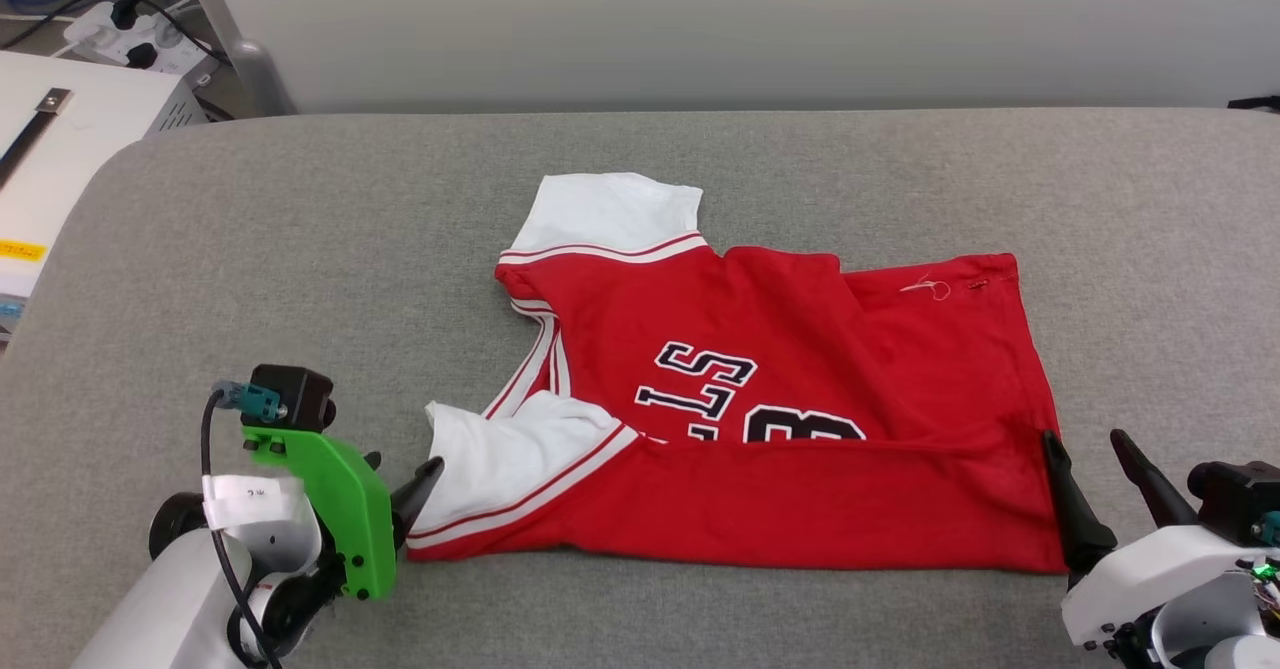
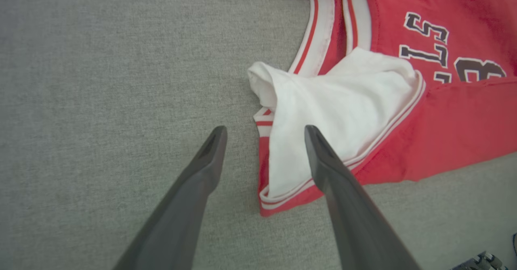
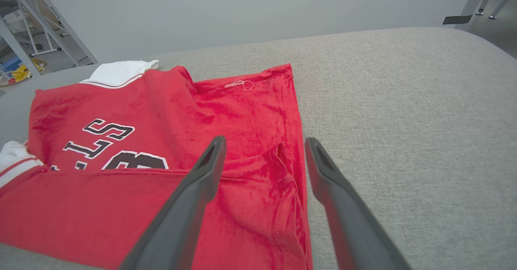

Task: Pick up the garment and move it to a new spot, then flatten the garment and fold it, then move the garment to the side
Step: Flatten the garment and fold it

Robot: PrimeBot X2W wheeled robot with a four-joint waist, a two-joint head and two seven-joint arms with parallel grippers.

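One garment [image 1: 760,419], a red jersey with white sleeves, is lying near the middle of a grey fabric surface [image 1: 300,249] with its near edge folded over the lettering. Two grippers are flanking that edge, both with fingers spread wide and gripping nothing. The left gripper [image 2: 264,130] is hovering at the folded white sleeve on the garment's left corner while the right gripper [image 1: 1083,439] is straddling the hem at its right corner. A pale wall [image 1: 700,19] is running behind, with a white power strip [image 1: 120,29] sitting beyond the far left corner.
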